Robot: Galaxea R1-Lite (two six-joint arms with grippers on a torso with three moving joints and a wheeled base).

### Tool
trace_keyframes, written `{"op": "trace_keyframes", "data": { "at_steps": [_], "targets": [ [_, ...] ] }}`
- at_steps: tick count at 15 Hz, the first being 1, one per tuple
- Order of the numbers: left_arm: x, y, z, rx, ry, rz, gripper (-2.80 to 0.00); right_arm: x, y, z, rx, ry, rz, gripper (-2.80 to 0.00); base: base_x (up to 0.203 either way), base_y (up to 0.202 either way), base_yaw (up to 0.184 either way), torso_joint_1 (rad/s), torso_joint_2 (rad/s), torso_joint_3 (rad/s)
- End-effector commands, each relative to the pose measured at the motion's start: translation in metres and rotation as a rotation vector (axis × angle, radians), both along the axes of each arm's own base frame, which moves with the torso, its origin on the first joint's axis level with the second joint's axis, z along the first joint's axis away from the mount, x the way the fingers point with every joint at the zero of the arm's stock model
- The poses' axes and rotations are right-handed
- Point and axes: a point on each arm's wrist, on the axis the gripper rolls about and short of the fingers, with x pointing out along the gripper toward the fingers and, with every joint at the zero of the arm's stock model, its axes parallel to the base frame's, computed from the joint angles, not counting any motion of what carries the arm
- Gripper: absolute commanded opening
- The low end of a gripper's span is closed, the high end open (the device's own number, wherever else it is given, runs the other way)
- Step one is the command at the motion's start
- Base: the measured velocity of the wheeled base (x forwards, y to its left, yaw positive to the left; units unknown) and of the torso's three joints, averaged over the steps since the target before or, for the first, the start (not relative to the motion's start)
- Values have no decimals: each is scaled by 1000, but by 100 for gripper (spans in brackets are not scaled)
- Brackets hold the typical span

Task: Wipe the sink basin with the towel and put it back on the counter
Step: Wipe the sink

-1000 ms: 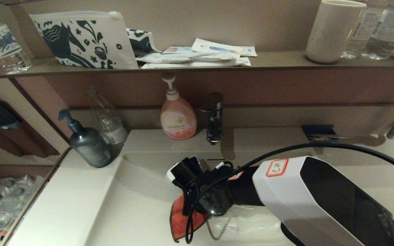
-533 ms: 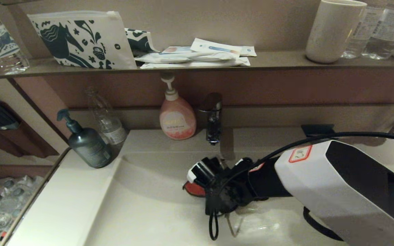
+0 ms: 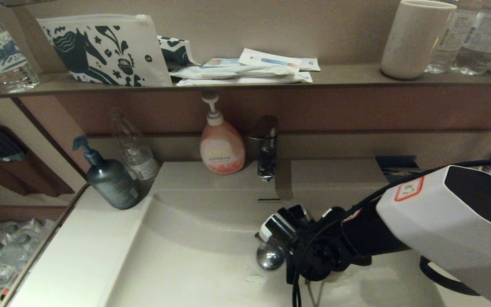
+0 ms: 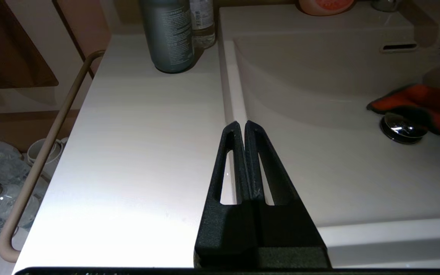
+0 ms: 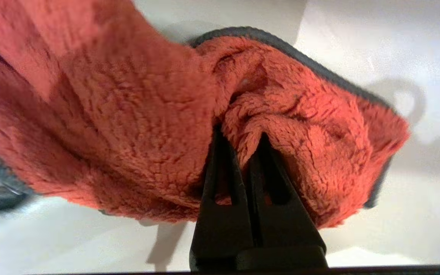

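Note:
In the right wrist view my right gripper point(image 5: 239, 133) is shut on a fold of the orange-red towel point(image 5: 136, 114), whose dark stitched edge shows above the glossy basin floor. In the head view the right arm point(image 3: 441, 221) reaches down into the sink basin point(image 3: 186, 256), its wrist just right of the chrome drain plug point(image 3: 270, 256), and it hides the towel. The left wrist view shows the towel point(image 4: 426, 105) beside the drain plug point(image 4: 403, 129). My left gripper point(image 4: 241, 124) is shut and empty over the counter point(image 4: 136, 152), by the basin's left rim.
A grey pump bottle point(image 3: 111, 179) and a clear bottle point(image 3: 134, 149) stand on the counter's back left. A pink soap bottle point(image 3: 222, 147) and the faucet point(image 3: 266, 147) stand behind the basin. The dark shelf above holds a horse-print pouch point(image 3: 105, 49) and a cup point(image 3: 416, 38).
My right gripper has swept the towel across the basin floor from left of the drain to its right. The drain plug, covered before, now shows.

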Motion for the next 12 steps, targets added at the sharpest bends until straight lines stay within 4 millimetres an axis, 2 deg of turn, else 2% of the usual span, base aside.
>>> {"op": "trace_keyframes", "data": {
  "at_steps": [1,4,6,9,12],
  "targets": [
    [0,0,0,0,0,0,-280,-7,-6,-4,12,16,-35,-280,0,0,0,0,0,0],
    [0,0,0,0,0,0,-280,-15,2,-6,178,96,-70,-280,0,0,0,0,0,0],
    [0,0,0,0,0,0,-280,-26,14,-12,220,138,-59,-280,0,0,0,0,0,0],
    [0,0,0,0,0,0,-280,-44,39,-19,262,183,-2,-280,0,0,0,0,0,0],
    [0,0,0,0,0,0,-280,-48,71,-23,332,195,46,-280,0,0,0,0,0,0]
  ]
}}
